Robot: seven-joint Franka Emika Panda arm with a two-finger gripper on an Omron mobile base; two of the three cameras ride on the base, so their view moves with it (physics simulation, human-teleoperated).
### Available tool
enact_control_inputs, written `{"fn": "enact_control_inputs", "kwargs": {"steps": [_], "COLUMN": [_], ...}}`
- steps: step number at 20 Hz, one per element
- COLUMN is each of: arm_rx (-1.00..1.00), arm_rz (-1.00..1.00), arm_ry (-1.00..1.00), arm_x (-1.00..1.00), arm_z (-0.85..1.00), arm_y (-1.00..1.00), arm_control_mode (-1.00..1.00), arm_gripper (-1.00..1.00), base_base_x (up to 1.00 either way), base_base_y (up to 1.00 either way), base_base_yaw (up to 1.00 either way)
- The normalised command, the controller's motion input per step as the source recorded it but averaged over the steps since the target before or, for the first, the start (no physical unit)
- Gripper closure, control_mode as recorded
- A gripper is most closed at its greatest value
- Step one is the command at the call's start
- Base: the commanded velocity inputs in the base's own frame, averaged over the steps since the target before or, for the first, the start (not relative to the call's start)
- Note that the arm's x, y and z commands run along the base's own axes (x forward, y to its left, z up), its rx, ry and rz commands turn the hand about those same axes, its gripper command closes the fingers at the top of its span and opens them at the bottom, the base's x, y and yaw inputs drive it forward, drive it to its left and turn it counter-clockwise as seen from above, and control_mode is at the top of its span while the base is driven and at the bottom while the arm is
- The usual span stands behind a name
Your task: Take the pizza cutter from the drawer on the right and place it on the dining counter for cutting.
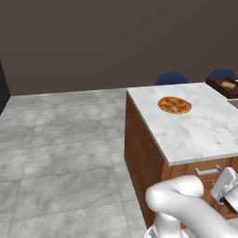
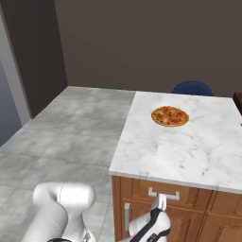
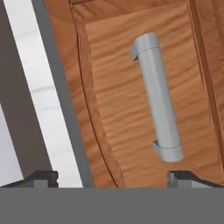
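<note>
The brown wooden drawer (image 3: 114,109) is shut, and its silver bar handle (image 3: 158,96) runs lengthwise just ahead of my gripper (image 3: 113,178). The two dark fingertips (image 3: 42,177) stand wide apart with nothing between them, so the gripper is open. From the right base view my gripper (image 2: 160,202) is close below the drawer (image 2: 142,188) under the dining counter (image 2: 189,151). In the left base view the hand (image 1: 226,185) hovers by the drawer handle (image 1: 208,170) beneath the marble counter (image 1: 204,132). The pizza cutter is hidden.
A round orange-topped pizza (image 1: 175,104) (image 2: 169,116) lies on the counter's far part. Blue chairs (image 1: 171,78) (image 2: 191,88) stand behind the island. A dark brown box (image 1: 224,86) sits at the counter's far right. A cabinet door with a vertical handle (image 2: 126,216) is below the drawer. Grey tiled floor lies to the left.
</note>
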Motion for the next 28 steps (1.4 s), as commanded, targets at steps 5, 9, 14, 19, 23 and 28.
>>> {"fn": "enact_control_inputs", "kwargs": {"steps": [5, 9, 14, 19, 23, 28], "arm_rx": [0.00, 0.00, 0.00, 0.00, 0.00, 0.00], "arm_rz": [0.00, 0.00, 0.00, 0.00, 0.00, 0.00], "arm_ry": [0.00, 0.00, 0.00, 0.00, -0.01, -0.01], "arm_x": [0.29, 0.28, 0.28, 0.16, 0.09, 0.13], "arm_z": [-0.22, -0.19, -0.20, -0.25, -0.29, -0.26], "arm_y": [-0.01, -0.05, -0.08, -0.17, -0.23, -0.23], "arm_control_mode": [-1.00, -1.00, -1.00, -1.00, -1.00, -1.00], "arm_gripper": [-1.00, -1.00, -1.00, -1.00, -1.00, -1.00], "base_base_x": [0.00, 0.00, 0.00, 0.00, 0.00, 0.00], "base_base_y": [0.00, 0.00, 0.00, 0.00, 0.00, 0.00], "base_base_yaw": [0.00, 0.00, 0.00, 0.00, 0.00, 0.00]}}
